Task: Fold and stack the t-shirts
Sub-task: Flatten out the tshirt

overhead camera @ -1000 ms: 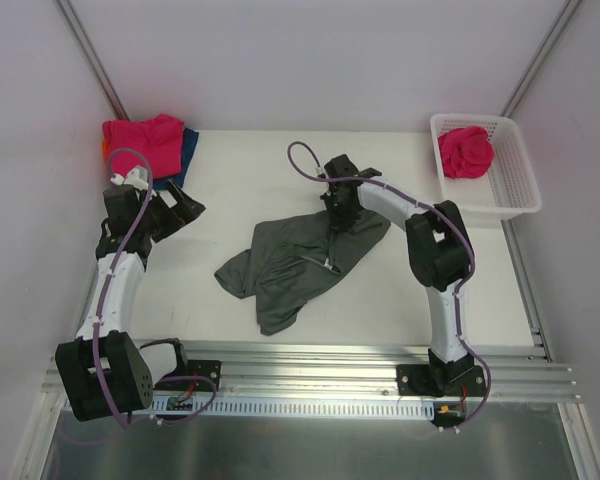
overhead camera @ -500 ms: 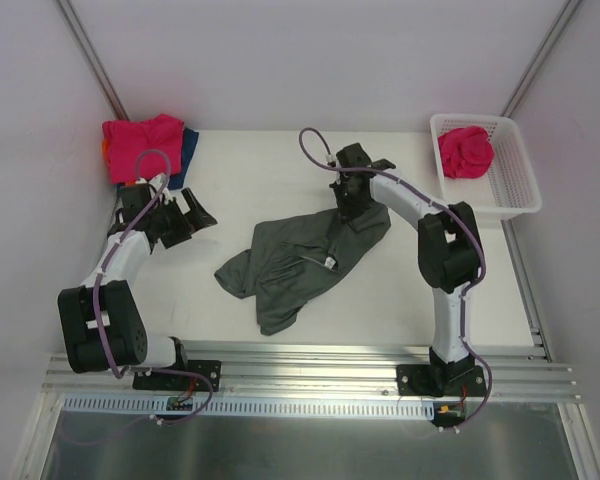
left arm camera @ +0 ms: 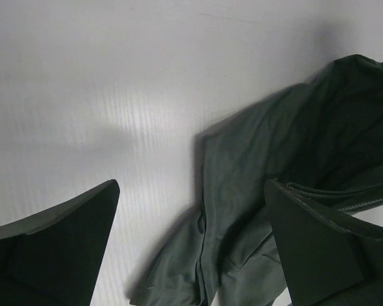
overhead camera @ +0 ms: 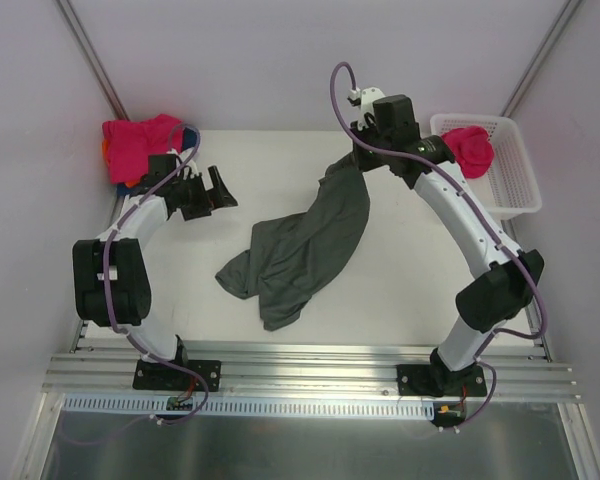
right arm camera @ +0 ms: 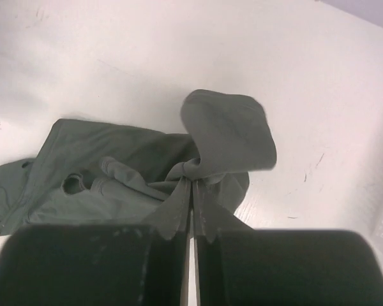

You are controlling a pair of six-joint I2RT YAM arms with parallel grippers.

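Right gripper is clamped shut on a bunched edge of the large dark grey cloth t-shirt and holds that end raised. The shirt's near end lies crumpled on the white table at centre. Left gripper hovers with jaws wide, holding nothing, just left of the grey shirt. At the far left corner, a folded bright pink t-shirt sits on top of a blue one. At the far right, a white plastic lattice basket contains a crumpled pink t-shirt.
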